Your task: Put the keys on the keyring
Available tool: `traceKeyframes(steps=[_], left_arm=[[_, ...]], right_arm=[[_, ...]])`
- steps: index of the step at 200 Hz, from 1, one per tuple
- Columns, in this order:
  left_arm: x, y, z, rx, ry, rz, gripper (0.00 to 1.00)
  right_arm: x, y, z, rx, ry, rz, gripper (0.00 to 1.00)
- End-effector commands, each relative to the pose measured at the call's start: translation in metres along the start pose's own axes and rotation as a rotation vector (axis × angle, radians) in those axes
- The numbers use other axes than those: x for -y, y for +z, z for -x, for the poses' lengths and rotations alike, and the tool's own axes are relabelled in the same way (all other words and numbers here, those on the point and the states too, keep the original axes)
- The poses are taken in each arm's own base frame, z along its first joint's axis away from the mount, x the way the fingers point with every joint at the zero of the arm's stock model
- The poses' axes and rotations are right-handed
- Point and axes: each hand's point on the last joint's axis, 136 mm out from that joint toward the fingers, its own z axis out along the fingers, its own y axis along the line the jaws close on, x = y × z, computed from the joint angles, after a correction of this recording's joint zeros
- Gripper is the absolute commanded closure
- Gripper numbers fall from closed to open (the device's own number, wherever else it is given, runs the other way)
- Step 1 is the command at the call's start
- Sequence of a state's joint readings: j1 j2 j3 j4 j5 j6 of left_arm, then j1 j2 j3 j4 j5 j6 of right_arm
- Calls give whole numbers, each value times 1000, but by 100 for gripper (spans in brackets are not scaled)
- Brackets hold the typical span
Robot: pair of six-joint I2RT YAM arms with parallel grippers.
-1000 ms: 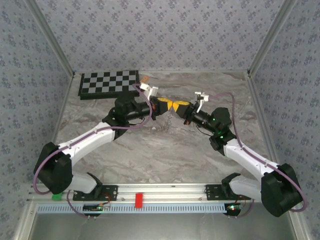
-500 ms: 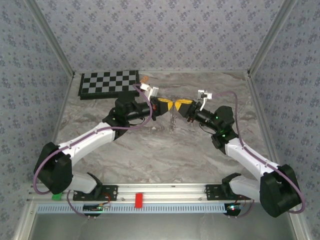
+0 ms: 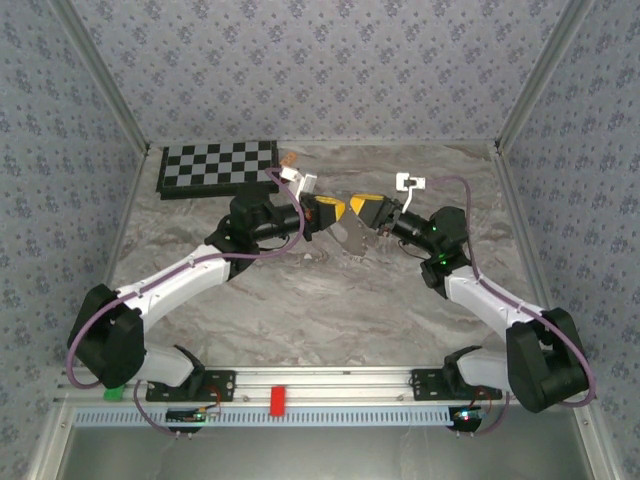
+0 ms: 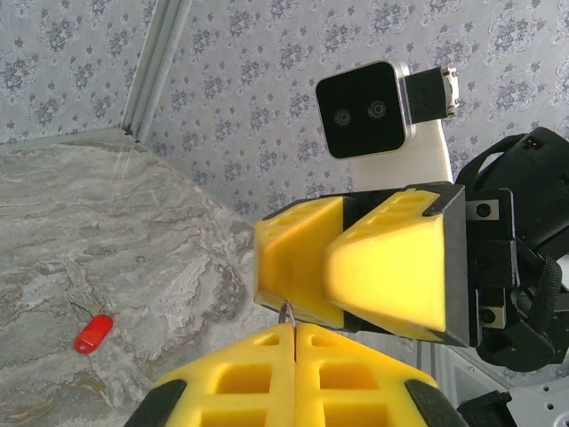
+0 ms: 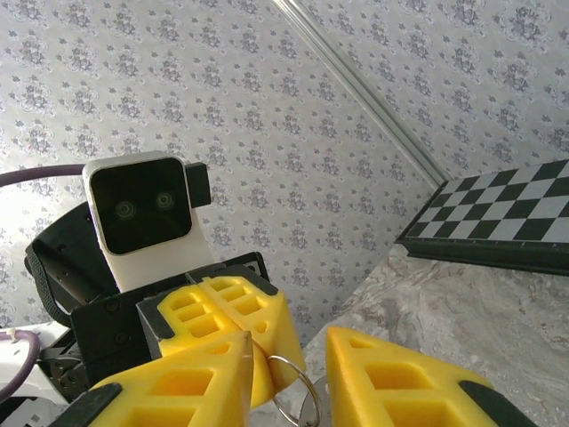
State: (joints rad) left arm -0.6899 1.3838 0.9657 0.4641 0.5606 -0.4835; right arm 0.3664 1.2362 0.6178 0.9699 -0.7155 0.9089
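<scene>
My left gripper [image 3: 337,209] is held above the middle of the table, shut on the thin silver keyring [image 4: 289,311], whose edge pokes out between its yellow fingertips [image 4: 267,342]. In the right wrist view the keyring [image 5: 286,358] hangs below the left gripper's fingers [image 5: 222,307]. It sits in the gap of my right gripper [image 5: 284,378], which stands open around it without clamping it. From above, the right gripper [image 3: 360,208] faces the left one tip to tip, and the keyring [image 3: 352,236] dangles under them. The red key [image 4: 92,334] lies flat on the marble table, apart from both grippers.
A chessboard [image 3: 218,165] lies at the back left of the table, with a small orange-brown piece [image 3: 289,158] just beside it. A red block [image 3: 277,399] sits on the front rail between the arm bases. Patterned walls close in three sides.
The right gripper has opened from shut and its wrist has turned a little. The left gripper stays shut, and the keyring now hangs from it.
</scene>
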Motion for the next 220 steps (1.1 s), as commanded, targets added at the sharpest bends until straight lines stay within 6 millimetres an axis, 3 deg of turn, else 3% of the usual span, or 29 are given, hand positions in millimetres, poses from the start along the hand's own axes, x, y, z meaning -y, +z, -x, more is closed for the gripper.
traceKeyframes(steps=[1, 51, 142, 220], left_arm=[[16, -7, 17, 47, 39, -32, 100], [17, -7, 18, 50, 44, -34, 100], [15, -9, 21, 56, 39, -19, 100], [0, -15, 37, 95, -111, 108, 100]], right_arm=[[-10, -2, 12, 29, -45, 32, 72], [-1, -4, 10, 10, -33, 34, 70], [-5, 6, 4, -37, 61, 172, 70], [26, -26, 31, 163, 78, -20, 60]])
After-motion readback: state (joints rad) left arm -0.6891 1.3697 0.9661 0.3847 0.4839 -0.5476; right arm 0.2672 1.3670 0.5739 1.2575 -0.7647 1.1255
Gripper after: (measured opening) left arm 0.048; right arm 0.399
